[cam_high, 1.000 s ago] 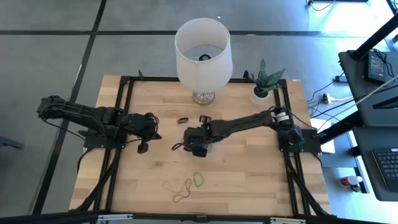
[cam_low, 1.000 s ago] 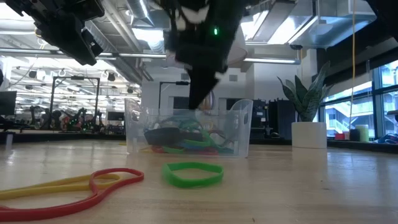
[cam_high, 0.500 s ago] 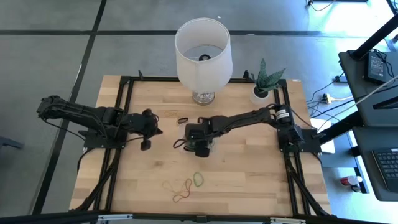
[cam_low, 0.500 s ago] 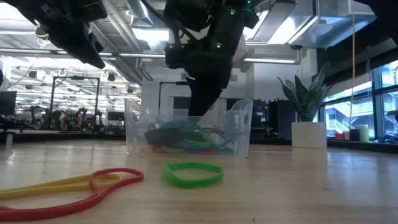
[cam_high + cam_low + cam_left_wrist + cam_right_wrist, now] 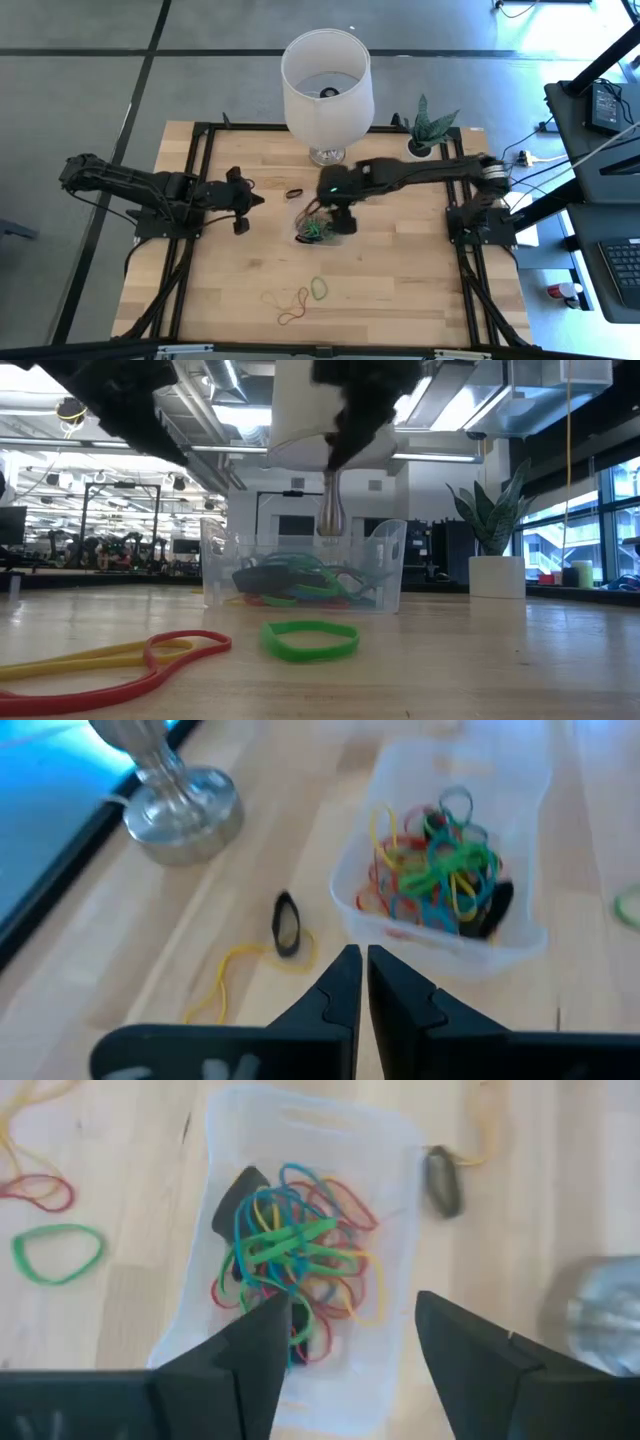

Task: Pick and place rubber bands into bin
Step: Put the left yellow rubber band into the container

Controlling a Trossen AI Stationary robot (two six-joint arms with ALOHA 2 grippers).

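We held our right claw [image 5: 345, 1345] wide open and empty over the bin [image 5: 395, 1230], likely to drop rubber bands [image 5: 290, 1265] in, while our left claw [image 5: 362, 982], nearly closed, held nothing.

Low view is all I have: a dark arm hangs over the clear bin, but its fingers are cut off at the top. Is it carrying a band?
Observer: No. That is the right gripper; its fingers stand wide apart above the bin with nothing between them.
Operator: Where is the left one?
Observer: The left gripper hovers over the table on the left arm's side of the bin, fingers close together and empty.
Operator: Any bands behind the bin that I cannot see?
Observer: Yes, a black band and a thin yellow band lie on the wood between the bin and the lamp base.
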